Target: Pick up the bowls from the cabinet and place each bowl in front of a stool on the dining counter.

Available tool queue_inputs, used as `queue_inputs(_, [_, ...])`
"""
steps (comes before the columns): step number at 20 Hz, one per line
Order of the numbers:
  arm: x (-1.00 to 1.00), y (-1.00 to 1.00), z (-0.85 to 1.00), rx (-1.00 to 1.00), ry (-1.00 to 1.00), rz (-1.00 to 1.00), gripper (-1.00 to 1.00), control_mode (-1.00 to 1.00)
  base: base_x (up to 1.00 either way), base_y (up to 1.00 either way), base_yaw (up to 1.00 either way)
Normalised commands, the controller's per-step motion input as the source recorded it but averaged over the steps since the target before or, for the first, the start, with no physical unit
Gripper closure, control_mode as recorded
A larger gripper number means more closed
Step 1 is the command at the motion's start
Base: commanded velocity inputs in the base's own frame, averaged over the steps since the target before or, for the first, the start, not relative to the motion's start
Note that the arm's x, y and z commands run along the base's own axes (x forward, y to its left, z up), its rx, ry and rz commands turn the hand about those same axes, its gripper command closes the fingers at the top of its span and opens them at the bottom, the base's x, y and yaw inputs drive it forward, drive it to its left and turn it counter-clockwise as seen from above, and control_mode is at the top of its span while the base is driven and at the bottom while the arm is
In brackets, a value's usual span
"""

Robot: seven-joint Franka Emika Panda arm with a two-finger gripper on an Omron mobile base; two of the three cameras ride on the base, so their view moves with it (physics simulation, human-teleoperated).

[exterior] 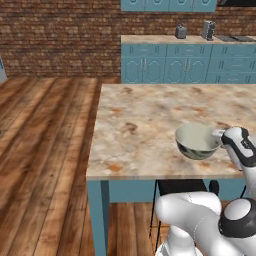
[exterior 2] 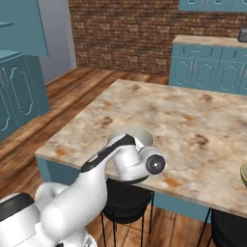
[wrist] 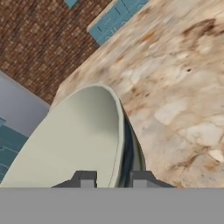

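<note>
The cream bowl [exterior: 196, 141] with dark mottled marks outside stands at the near edge of the dining counter [exterior: 150, 115]; whether it rests on the stone or hangs just above it I cannot tell. My gripper [exterior: 217, 135] is shut on its right rim. In the hand view the fingertips [wrist: 85, 179] stand on either side of the bowl's rim [wrist: 119, 131]. A black stool [exterior: 181, 186] sits under the counter just below the bowl. The tan-yellow bowl [exterior 2: 244, 173] shows at the right edge, on the counter above another stool [exterior 2: 229, 229].
The teal cabinet [exterior 2: 19, 91] with panelled doors stands to the left across the wood floor. A wall counter [exterior: 187, 65] with small appliances runs along the brick wall behind. The counter's left edge [exterior: 95, 130] drops to open floor.
</note>
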Motion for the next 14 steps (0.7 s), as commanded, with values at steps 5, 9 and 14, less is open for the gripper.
queue_inputs(5, [0.4, -0.12, -0.35, 0.0, -0.02, 0.01, 1.0, -1.0, 0.0, 0.0, 0.0])
queue_inputs(9, [0.39, -0.15, -0.32, 0.0, -0.01, 0.01, 1.0, -1.0, 0.0, 0.0, 0.0])
queue_inputs(14, [0.38, -0.16, -0.31, 0.0, 0.0, 0.02, 1.0, -1.0, 0.0, 0.0, 0.0])
